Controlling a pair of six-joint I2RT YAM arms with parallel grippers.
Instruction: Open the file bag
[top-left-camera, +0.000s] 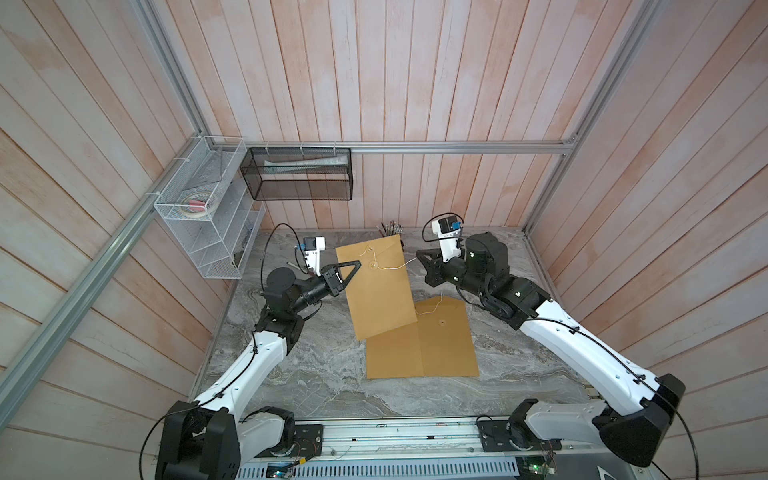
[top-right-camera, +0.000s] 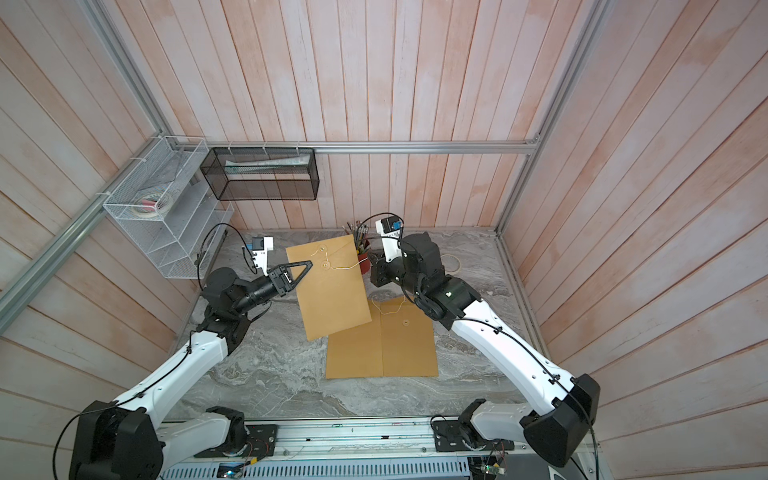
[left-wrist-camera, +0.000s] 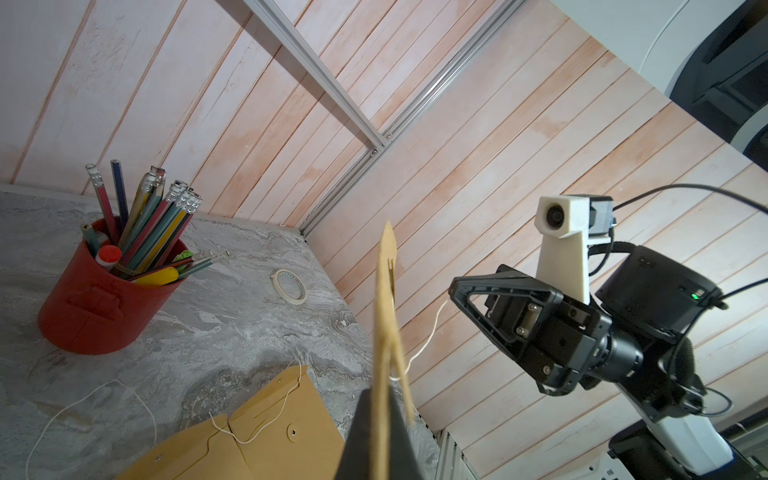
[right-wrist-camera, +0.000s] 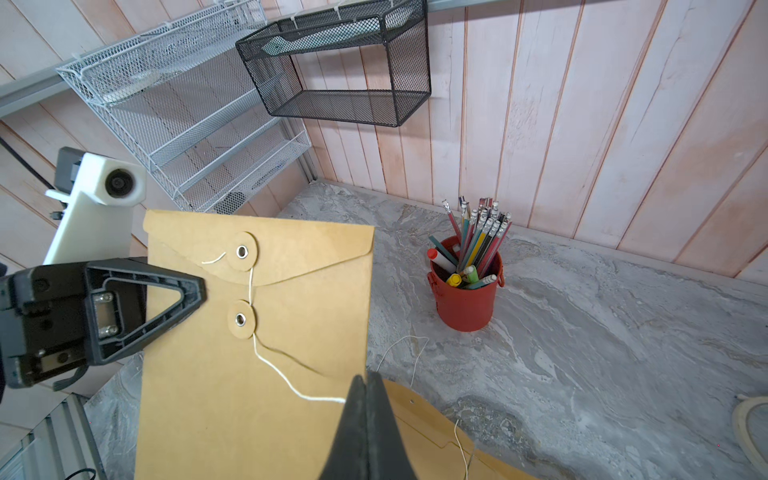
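Left gripper (top-left-camera: 355, 266) clamps bag (top-left-camera: 380, 291) edge; right gripper (right-wrist-camera: 365, 399), at bag's 3 o'clock, pinches string (right-wrist-camera: 291, 384); advise circling button (right-wrist-camera: 240, 319) under light tension.

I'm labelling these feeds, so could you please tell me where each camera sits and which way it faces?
Top views: high above the robot's base, facing down and forward at the table; left arm and right arm both show.
Left wrist: on the left arm, looking along its own jaws, past the file bag seen edge-on, towards the right arm.
Right wrist: on the right arm, looking along its own jaws, shut on the string, at the bag's face.
Shared: both wrist views show the red pencil cup.
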